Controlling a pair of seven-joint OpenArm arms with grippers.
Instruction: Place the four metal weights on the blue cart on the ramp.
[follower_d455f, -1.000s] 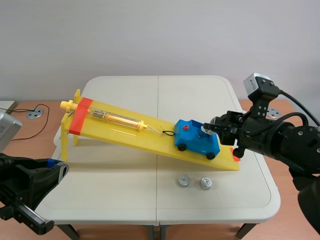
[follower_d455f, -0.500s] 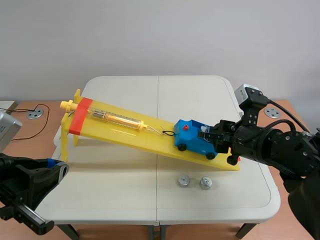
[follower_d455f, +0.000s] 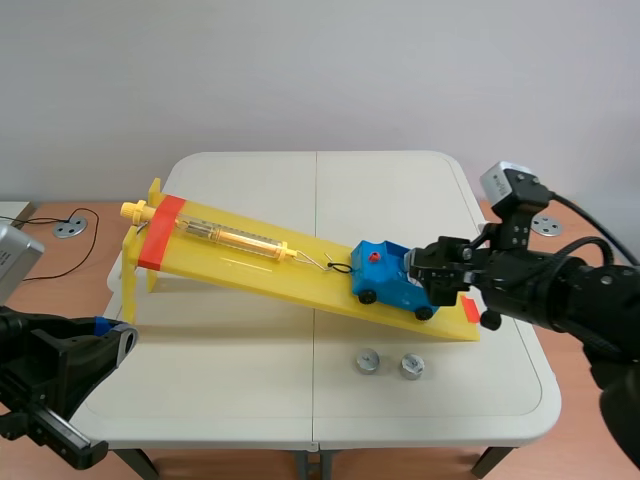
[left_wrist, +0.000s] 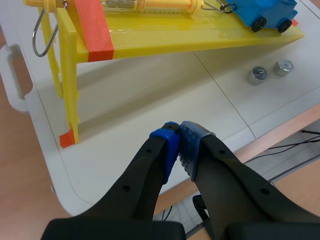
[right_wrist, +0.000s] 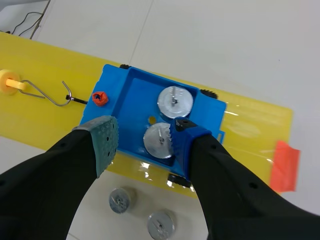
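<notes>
Metal weights (right_wrist: 175, 101), two round discs, sit in the blue plastic cart (right_wrist: 125, 90) between the right gripper's (right_wrist: 144, 136) spread fingers, two more weights (right_wrist: 120, 200) loose beside it.

No writing can be read from here: the spring scale (follower_d455f: 235, 238) on the yellow ramp (follower_d455f: 240, 265) shows only marks too fine to read, and the blue cart (follower_d455f: 385, 278) looks plain.

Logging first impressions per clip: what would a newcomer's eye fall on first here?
The yellow ramp slanting across the table, with the blue cart near its low end. The right gripper hangs open over the cart, which holds two metal weights; two loose weights lie beside the ramp.
</notes>
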